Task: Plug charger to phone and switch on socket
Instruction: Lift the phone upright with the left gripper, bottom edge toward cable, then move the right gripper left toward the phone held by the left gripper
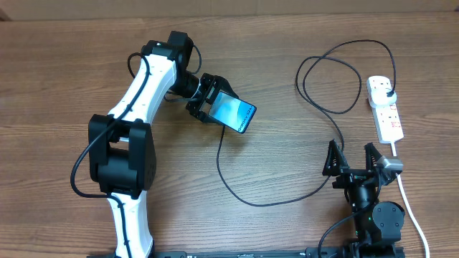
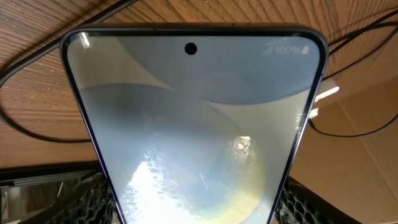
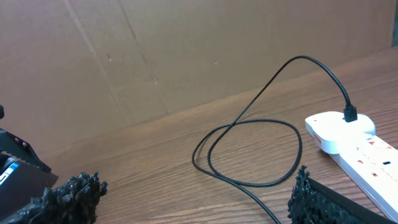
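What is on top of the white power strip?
A white charger plug sits in the end outlet of the power strip. Its pins are hidden inside.

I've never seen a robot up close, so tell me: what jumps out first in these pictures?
The left gripper clamps a lit blue phone, near centre in the overhead view. A black charger cable loops over to a white power strip at far right, near the open right gripper.

Wood-grain table (image 1: 57,57) lies under my right gripper (image 3: 194,177) and extends to either side of it. Brown cardboard panel (image 3: 186,50) stands ahead of the gripper at the table's far edge, with faint slanted creases.
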`<move>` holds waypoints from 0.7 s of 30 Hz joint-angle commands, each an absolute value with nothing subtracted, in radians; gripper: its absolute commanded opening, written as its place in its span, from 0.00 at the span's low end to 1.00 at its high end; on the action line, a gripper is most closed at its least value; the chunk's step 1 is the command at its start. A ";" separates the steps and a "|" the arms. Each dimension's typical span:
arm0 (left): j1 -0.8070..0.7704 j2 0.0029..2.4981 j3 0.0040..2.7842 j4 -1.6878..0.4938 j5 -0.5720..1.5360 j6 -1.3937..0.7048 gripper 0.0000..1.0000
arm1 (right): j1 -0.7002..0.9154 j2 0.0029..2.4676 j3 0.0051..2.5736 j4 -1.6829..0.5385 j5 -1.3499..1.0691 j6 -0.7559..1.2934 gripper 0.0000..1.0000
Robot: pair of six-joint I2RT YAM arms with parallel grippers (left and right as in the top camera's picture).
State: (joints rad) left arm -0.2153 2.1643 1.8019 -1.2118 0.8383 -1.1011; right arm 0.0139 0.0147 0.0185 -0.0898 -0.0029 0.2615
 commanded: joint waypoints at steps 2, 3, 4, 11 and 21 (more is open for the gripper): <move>-0.210 2.171 1.831 -1.211 0.888 -1.131 0.62 | 0.012 0.003 0.008 -0.084 -0.009 0.264 1.00; -0.210 2.171 1.831 -1.211 0.888 -1.131 0.62 | 0.012 0.003 0.008 -0.084 -0.009 0.264 1.00; -0.210 2.171 1.831 -1.211 0.888 -1.134 0.62 | 0.012 0.003 0.008 -0.084 -0.009 0.264 1.00; -0.210 2.171 1.831 -1.207 0.916 -1.149 0.62 | 0.012 0.003 0.008 -0.083 -0.033 0.265 1.00; -0.210 2.171 1.831 -1.200 0.944 -1.149 0.59 | 0.011 0.003 0.070 -0.203 -0.137 0.330 1.00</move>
